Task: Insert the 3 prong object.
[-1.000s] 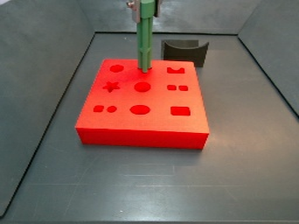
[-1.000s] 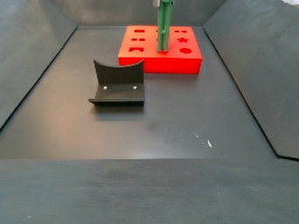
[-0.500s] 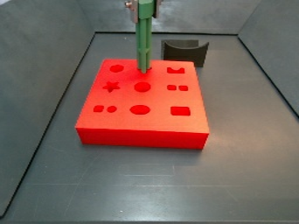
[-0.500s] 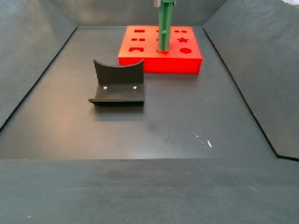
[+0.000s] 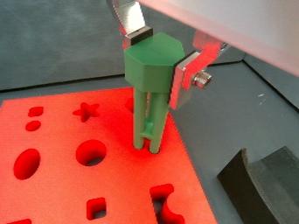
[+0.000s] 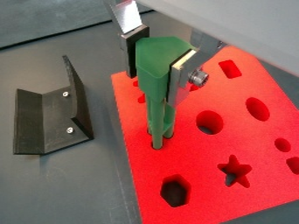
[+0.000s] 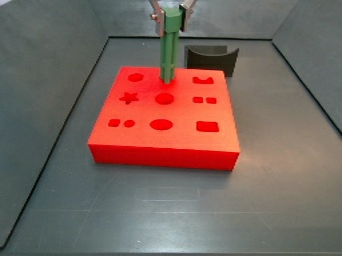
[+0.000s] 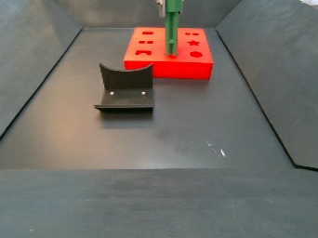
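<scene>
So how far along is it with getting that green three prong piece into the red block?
Done: the gripper is shut on the 3 prong object, upright over the red block. In hand: its lower end meets the block's top in both wrist views. Left: pushing it down into the hole and letting go; most of it stands above the block.

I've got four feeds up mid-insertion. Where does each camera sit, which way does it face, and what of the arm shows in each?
Wrist view: just above the gripper, looking down the 3 prong object onto the red block; finger plates show.
Wrist view: same mount, opposite side; gripper, piece, block and fixture.
Side view: raised, block near, fixture behind; gripper at top edge.
Side view: raised, opposite end; fixture near, block far; gripper barely in frame.
All four share the piece and the block.
</scene>
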### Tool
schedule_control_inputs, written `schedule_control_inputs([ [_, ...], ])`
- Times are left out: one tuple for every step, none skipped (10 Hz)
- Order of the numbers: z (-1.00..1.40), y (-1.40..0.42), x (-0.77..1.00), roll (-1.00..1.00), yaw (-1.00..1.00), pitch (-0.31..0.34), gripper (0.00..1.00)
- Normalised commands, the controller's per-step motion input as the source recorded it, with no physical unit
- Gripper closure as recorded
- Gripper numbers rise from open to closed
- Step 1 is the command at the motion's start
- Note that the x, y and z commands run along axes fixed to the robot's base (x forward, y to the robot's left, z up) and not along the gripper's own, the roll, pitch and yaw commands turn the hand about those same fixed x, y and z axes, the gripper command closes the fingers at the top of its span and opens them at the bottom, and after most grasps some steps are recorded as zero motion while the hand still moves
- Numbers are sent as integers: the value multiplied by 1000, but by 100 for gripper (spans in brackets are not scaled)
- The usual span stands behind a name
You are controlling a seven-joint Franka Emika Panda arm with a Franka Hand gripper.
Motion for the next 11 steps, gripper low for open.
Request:
schedule_control_inputs([
  [-397,17,-183,-14,-80,0,100],
  [-469,0,-117,-13,-146,143,100],
  [-454,0,-134,-24,-143,170,100],
  [-309,0,0,-7,-57,107,100],
  [-406,0,0,0,-31,73,100],
  [-411,0,0,0,-14,101,100],
  [-414,0,0,0,-14,103,100],
  [-409,0,0,30,-11,100,100],
  [-269,-23,0,127,0,67,100],
  [0,0,0,40,0,0,100],
  [0,0,0,0,0,0,100],
])
